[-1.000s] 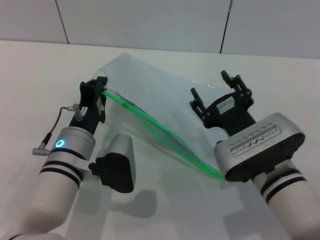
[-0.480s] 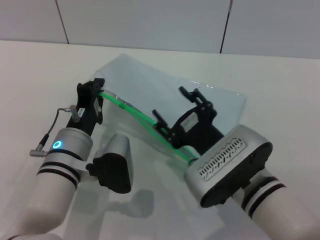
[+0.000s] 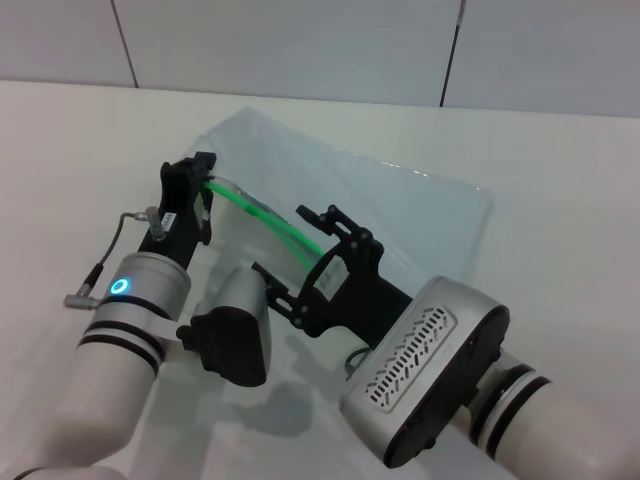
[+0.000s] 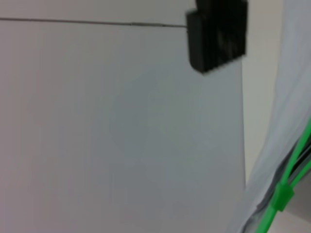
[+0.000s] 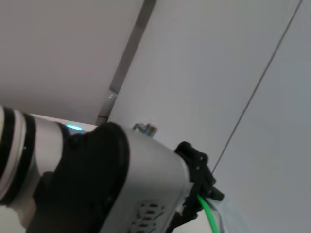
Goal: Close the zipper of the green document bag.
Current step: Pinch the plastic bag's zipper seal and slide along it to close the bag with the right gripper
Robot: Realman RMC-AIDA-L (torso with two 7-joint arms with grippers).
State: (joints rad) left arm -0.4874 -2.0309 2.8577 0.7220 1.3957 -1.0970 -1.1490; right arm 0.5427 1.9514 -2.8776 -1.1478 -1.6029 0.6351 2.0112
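You see the green document bag (image 3: 400, 205), a glossy, wrinkled, translucent pouch, its zipper edge held up off the white table (image 3: 560, 170). Its zipper (image 3: 268, 217) runs bright green between the grippers. Left gripper (image 3: 203, 172) pinches the strip's end; right gripper (image 3: 297, 250) straddles it, fingers spread.

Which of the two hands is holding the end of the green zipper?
The left hand, at the zipper's far-left end, pinches the strip. The right hand is spread open farther along the strip, over the green document bag.
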